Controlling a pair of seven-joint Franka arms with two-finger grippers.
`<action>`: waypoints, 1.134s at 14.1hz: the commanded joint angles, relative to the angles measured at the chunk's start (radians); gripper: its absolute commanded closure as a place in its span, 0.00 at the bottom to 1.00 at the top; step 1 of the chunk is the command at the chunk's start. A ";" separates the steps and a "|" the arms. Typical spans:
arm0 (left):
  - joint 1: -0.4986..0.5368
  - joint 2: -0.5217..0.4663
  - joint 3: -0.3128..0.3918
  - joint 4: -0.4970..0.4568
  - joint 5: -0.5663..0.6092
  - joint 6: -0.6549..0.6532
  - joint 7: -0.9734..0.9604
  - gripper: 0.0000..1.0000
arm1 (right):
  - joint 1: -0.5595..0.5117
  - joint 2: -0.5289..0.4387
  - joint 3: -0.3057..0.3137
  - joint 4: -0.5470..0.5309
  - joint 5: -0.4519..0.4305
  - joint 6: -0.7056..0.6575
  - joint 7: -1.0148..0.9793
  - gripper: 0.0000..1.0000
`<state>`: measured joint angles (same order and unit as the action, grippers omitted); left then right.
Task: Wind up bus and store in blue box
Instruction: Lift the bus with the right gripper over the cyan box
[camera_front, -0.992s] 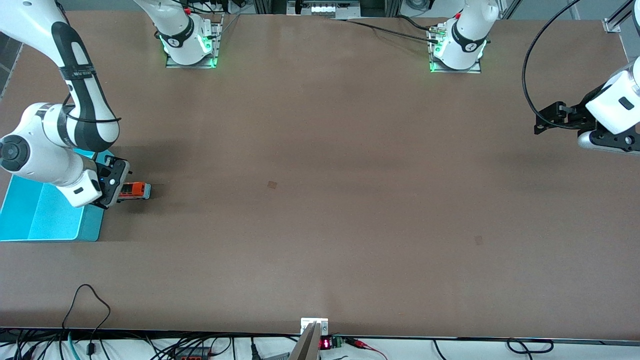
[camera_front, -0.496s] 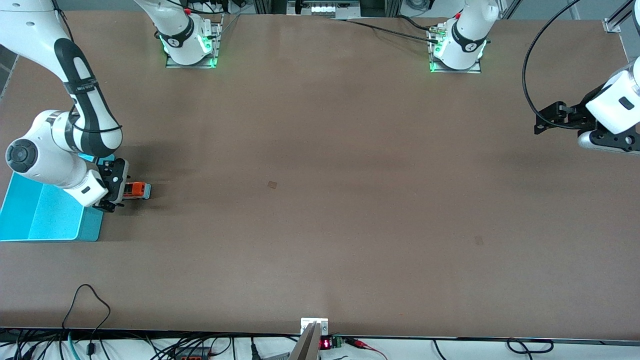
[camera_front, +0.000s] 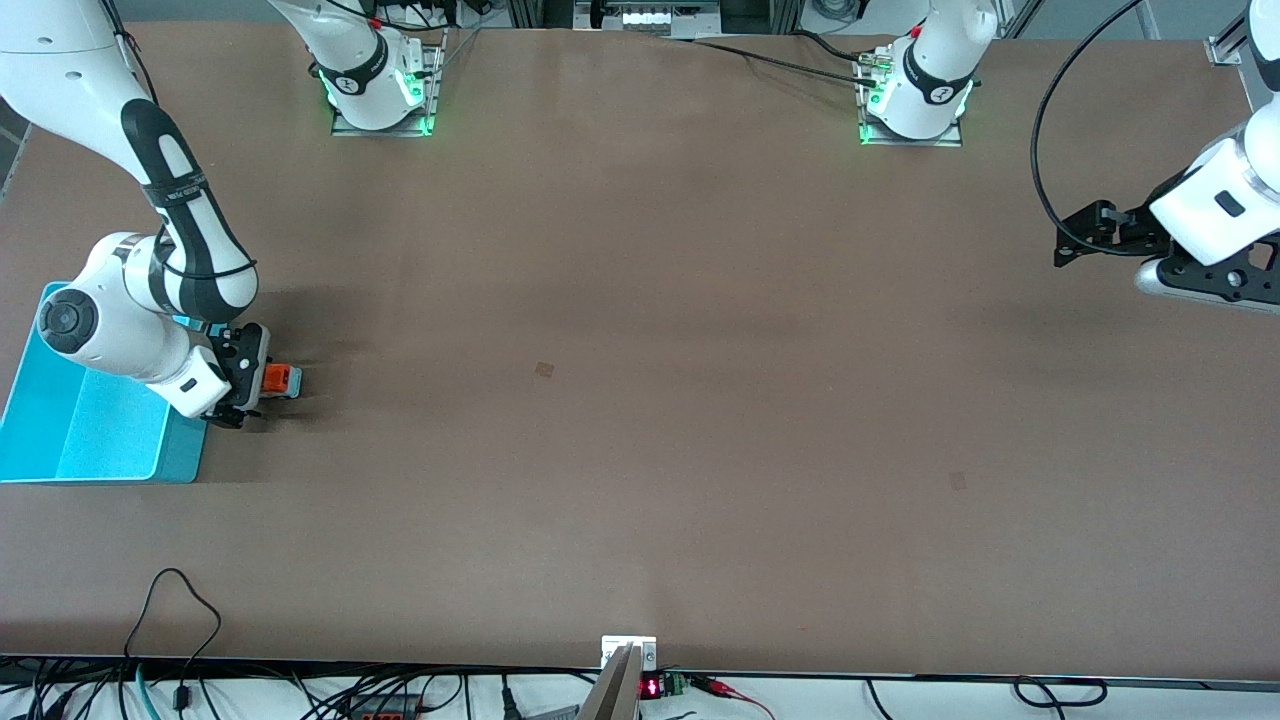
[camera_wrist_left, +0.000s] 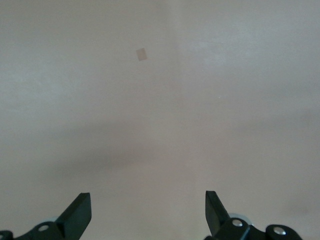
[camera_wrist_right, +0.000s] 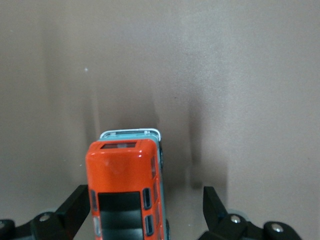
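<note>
Right gripper (camera_wrist_right: 142, 207) low at the front view's nine o'clock, fingers (camera_wrist_right: 75, 205) spread wide. Left gripper (camera_wrist_left: 147, 215) raised at three o'clock, fingers parted, waiting.

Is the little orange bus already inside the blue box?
No, the bus sits on the table beside the blue box.

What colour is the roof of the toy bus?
Orange, with dark windows set in the bus roof; the right wrist view shows it best.

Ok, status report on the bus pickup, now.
Right gripper open, straddling the bus on the table beside the blue box. Left gripper open, waiting over bare table. Nothing in the way.
</note>
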<state>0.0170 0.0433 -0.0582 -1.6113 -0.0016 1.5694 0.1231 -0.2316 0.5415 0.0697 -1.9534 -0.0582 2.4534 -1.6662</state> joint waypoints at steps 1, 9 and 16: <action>0.001 -0.010 -0.003 0.016 -0.003 -0.019 -0.010 0.00 | -0.028 0.002 0.025 -0.010 -0.003 0.026 -0.017 0.47; 0.009 -0.008 0.000 0.021 -0.001 -0.038 -0.005 0.00 | -0.018 -0.029 0.059 0.001 0.083 -0.004 0.205 1.00; 0.011 -0.008 -0.002 0.024 -0.001 -0.042 -0.003 0.00 | 0.037 -0.127 0.039 0.109 0.215 -0.112 0.793 1.00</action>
<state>0.0229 0.0431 -0.0561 -1.6002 -0.0016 1.5502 0.1231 -0.1890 0.4223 0.1354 -1.8712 0.1199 2.3962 -0.9715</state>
